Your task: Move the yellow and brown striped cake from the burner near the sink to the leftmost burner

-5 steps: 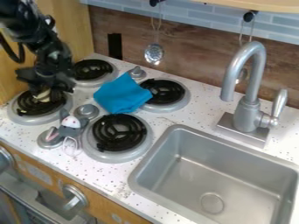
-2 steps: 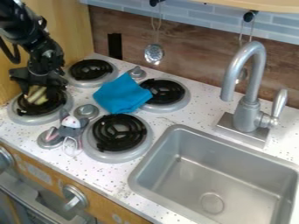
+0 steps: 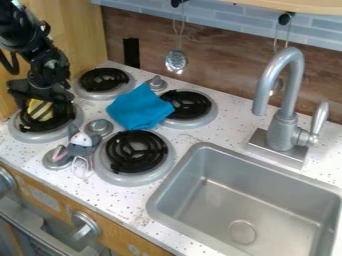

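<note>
Gripper [image 3: 44,114] shifted leftward, at yellow object [image 3: 40,108]

"Counting burners!"
"Four black-coil, silver-rimmed burners [image 3: 137,151]! Knobs?"
"Three round silver knobs [image 3: 99,127] up top, two silver front knobs [image 3: 85,225] below!"
"Soft things?"
"One bright-blue cloth [image 3: 139,107], one grey plush toy [image 3: 82,140]!"
"And metal?"
"One rectangular grey sink [image 3: 234,200], one arched silver tap [image 3: 285,131]!"

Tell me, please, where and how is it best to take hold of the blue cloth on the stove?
I would come from straight above and pinch the middle of the blue cloth, where it looks bunched and offers folds to close on. The pointed far corner looks less suitable: it lies close to a metal knob.
</note>
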Robot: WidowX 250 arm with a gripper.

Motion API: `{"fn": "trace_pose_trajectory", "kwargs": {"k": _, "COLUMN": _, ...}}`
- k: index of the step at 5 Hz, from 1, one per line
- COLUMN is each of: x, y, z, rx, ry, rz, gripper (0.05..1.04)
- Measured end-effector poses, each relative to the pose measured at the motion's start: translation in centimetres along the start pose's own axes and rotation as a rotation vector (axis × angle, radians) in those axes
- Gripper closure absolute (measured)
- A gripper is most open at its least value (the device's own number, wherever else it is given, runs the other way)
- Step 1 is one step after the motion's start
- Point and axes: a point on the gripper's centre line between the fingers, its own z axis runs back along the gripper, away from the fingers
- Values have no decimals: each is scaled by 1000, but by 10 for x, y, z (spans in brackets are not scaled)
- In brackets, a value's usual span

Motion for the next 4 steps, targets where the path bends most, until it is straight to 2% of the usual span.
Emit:
{"fn": "trace_pose_trajectory", "kwargs": {"k": 1, "x": 5, "y": 3, "z": 14, "rx": -16, "ry": -36, "rz": 8, "gripper": 80}}
{"fn": "trace_pose_trajectory", "kwargs": {"k": 2, "x": 10, "y": -3, "z": 40, "rx": -60, "ry": -102, "rz": -19, "gripper": 81}}
{"fn": "trace_pose_trajectory", "kwargs": {"k": 3, "x": 17, "y": -5, "z": 73, "rx": -106, "ry": -193, "rz": -13, "gripper": 81}}
{"fn": "trace_pose_trajectory", "kwargs": {"k": 4, "x": 20, "y": -4, "z": 76, "rx": -108, "ry": -205, "rz": -4, "gripper": 81}}
